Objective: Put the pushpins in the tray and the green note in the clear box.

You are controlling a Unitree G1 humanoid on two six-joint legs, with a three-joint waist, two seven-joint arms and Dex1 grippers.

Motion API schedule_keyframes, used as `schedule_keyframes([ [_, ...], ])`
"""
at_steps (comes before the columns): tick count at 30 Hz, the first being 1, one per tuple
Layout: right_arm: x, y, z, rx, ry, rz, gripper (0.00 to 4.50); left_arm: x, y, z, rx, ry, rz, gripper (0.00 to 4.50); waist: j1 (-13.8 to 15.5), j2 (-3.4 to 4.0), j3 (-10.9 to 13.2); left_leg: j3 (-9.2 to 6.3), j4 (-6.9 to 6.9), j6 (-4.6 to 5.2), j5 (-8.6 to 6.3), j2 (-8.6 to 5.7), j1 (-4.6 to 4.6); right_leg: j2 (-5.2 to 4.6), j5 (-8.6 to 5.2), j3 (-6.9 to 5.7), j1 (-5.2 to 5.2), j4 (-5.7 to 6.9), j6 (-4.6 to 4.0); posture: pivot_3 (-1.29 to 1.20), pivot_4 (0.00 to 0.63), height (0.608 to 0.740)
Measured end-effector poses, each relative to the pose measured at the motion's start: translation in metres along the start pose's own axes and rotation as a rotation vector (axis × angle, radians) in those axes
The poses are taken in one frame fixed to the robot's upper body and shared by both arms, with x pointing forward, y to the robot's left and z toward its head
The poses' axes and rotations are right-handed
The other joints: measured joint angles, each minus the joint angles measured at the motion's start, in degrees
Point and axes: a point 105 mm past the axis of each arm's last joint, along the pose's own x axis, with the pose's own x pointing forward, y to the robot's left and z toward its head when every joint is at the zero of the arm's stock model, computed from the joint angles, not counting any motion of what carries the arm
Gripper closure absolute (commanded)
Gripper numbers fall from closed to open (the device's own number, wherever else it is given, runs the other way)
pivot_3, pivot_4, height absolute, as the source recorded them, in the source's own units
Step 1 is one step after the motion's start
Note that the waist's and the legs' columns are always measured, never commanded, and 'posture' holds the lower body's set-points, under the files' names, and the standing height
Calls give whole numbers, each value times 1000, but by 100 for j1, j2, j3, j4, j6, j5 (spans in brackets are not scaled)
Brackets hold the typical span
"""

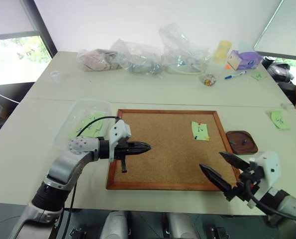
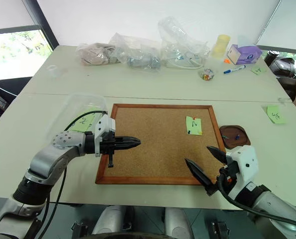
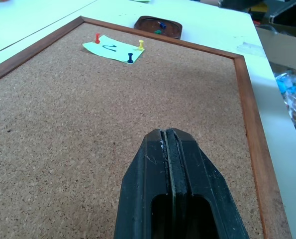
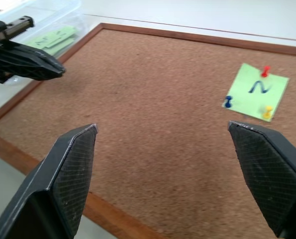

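1. You see a corkboard (image 1: 162, 149) of rough, speckled matt cork in a smooth wood frame.
2. The green note (image 4: 257, 90) on it is matt paper; its pushpins (image 4: 265, 70) have glossy plastic heads.
3. The tray (image 1: 242, 142), at the frame's right, looks dark, glossy and smooth.
4. The clear box (image 1: 83, 122), centre left, is see-through plastic.
5. The left gripper (image 3: 171, 144) has black, scuffed, slightly shiny fingers.
6. The table (image 1: 152, 89) is smooth, pale and matt.

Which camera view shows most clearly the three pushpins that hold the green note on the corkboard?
The right wrist view: the red, blue and yellow pushpins show distinctly on the green note. The left wrist view shows them smaller and farther off. Both eye views show them as tiny dots.
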Motion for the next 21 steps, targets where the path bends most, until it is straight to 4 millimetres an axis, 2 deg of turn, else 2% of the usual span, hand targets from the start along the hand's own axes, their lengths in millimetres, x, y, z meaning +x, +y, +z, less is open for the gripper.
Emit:
schedule_keyframes([
  [21, 5, -6, -5, 7, 25, -73, 28, 2, 10, 1, 12, 12, 51, 4500, 1, 0, 0, 0, 0, 0, 0, 0, 0, 0, 0, 0, 0, 0, 0, 0, 150, 737],
])
